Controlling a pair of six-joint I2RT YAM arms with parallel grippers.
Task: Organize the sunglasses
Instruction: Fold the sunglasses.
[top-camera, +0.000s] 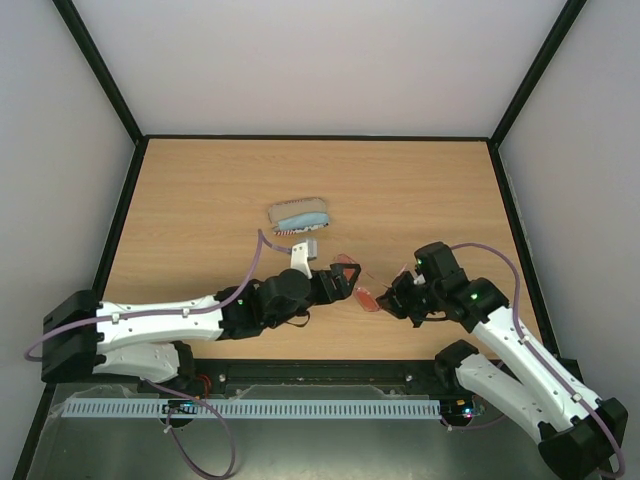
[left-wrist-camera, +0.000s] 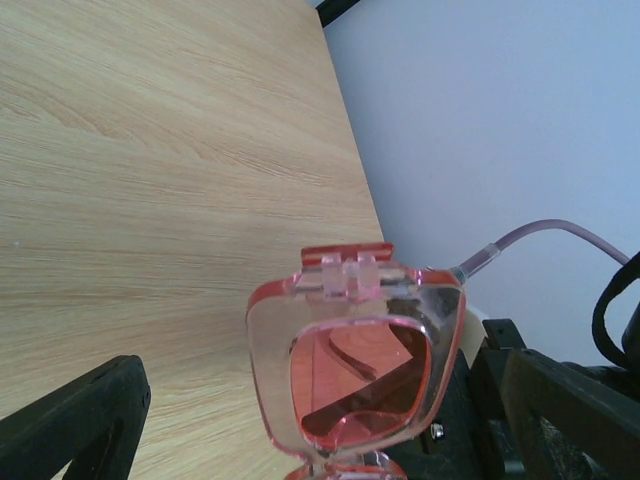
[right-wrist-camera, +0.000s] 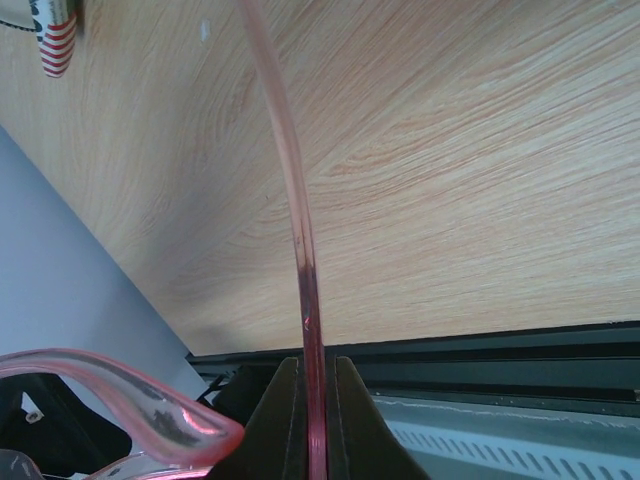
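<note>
Wooden table (top-camera: 200, 180) fills the middle of the top view, with the left arm (top-camera: 160, 320) reaching in from the lower left and the right arm (top-camera: 520, 350) from the lower right. Above the frame's centre lies a striped oblong case (top-camera: 296, 206) with a light-blue cloth (top-camera: 303, 220) on it. The red-tinted sunglasses (left-wrist-camera: 355, 385) hang between the two tools, just below centre. The right gripper (right-wrist-camera: 313, 390) is clamped tight on one thin temple arm. The left gripper (top-camera: 340, 278) has its jaws spread wide, a lens sitting between them without touching the visible finger (left-wrist-camera: 80, 425).
</note>
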